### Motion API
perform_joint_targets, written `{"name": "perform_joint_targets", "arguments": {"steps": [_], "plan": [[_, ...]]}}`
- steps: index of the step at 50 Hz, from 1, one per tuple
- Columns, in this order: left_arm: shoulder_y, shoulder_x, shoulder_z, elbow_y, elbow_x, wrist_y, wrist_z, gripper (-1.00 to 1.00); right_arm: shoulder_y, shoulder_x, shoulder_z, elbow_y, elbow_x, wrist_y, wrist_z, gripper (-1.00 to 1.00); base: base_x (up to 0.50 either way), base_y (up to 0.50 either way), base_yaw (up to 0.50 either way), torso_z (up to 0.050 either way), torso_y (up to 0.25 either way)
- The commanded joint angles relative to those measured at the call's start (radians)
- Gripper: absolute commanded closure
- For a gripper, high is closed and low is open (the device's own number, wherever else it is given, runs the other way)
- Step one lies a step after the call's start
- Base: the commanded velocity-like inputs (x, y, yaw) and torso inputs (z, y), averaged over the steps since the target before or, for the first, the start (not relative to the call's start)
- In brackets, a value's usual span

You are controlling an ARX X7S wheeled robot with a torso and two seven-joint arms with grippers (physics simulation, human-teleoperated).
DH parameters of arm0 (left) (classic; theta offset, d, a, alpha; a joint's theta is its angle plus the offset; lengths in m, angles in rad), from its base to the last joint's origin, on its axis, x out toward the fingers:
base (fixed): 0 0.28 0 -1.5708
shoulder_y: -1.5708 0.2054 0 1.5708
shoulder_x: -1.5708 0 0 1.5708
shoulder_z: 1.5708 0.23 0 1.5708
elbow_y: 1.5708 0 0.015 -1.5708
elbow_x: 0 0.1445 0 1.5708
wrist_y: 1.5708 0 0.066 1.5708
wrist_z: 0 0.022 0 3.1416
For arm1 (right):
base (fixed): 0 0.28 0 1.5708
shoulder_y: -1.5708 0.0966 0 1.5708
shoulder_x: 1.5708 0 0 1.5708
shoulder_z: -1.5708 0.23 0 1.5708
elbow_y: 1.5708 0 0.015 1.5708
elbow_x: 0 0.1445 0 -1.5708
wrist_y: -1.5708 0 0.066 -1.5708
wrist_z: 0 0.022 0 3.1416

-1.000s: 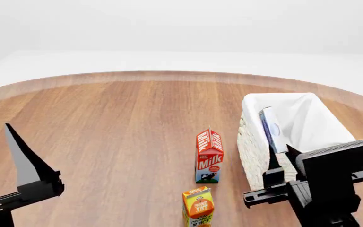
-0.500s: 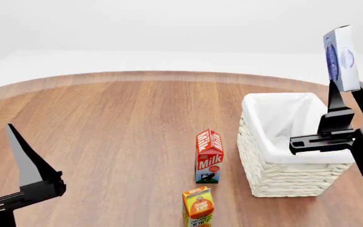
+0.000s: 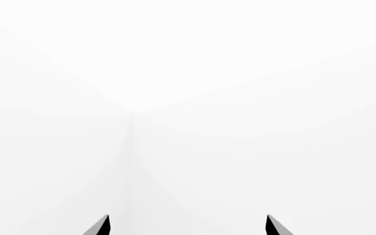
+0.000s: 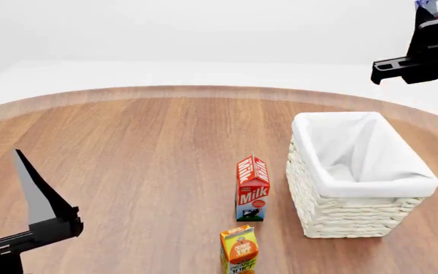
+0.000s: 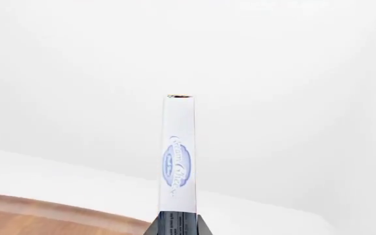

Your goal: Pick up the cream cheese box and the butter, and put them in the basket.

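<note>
The right gripper is clamped on the broad faces of the cream cheese box, a small, flat white carton with a blue oval label. The right wrist view shows the box standing on end between the fingers. In the head view the right gripper is raised high above the far right edge of the round, wood-grain table, with only a sliver of the box visible at the frame top.

The basket, a squarish white woven wicker container with a smooth white cloth liner folded over its rim, stands near the table's right edge, below the raised gripper and apparently empty.

The box is judged light, rigid cardboard with slick printed faces; the end grip leaves it free to pivot, so a hold nearer its middle would be steadier.

The left gripper has its jaws spread apart and holds nothing.

The butter is not visible in any view. A red milk carton and an orange juice carton stand just beside the basket.
</note>
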Motion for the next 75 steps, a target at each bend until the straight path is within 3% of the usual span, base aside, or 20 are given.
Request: {"name": "perform_joint_targets", "arguments": {"steps": [1, 6, 15, 31, 75], "plan": [[-0.003, 0.02, -0.018, -0.004, 0.009, 0.0, 0.021, -1.0, 0.154, -0.093, -0.117, 0.236, -0.126, 0.017, -0.184, 1.0, 0.0, 0.0, 0.0, 0.0, 0.0], [-0.004, 0.019, -0.017, -0.005, 0.007, -0.002, 0.021, -1.0, 0.158, -0.122, -0.152, 0.33, -0.14, 0.012, -0.248, 1.0, 0.0, 0.0, 0.0, 0.0, 0.0], [-0.007, 0.017, -0.016, -0.01, 0.004, -0.005, 0.019, -1.0, 0.161, -0.194, -0.308, 0.598, -0.347, -0.098, -0.381, 1.0, 0.0, 0.0, 0.0, 0.0, 0.001], [-0.012, 0.015, -0.003, -0.029, 0.009, 0.004, 0.018, -1.0, 0.219, -0.265, -0.404, 0.858, -0.487, -0.192, -0.469, 1.0, 0.0, 0.0, 0.0, 0.0, 0.001], [-0.01, 0.01, 0.011, -0.028, 0.019, 0.0, 0.009, -1.0, -0.05, -0.156, -0.421, 0.773, -0.446, -0.23, -0.501, 1.0, 0.0, 0.0, 0.0, 0.0, 0.001]]}}
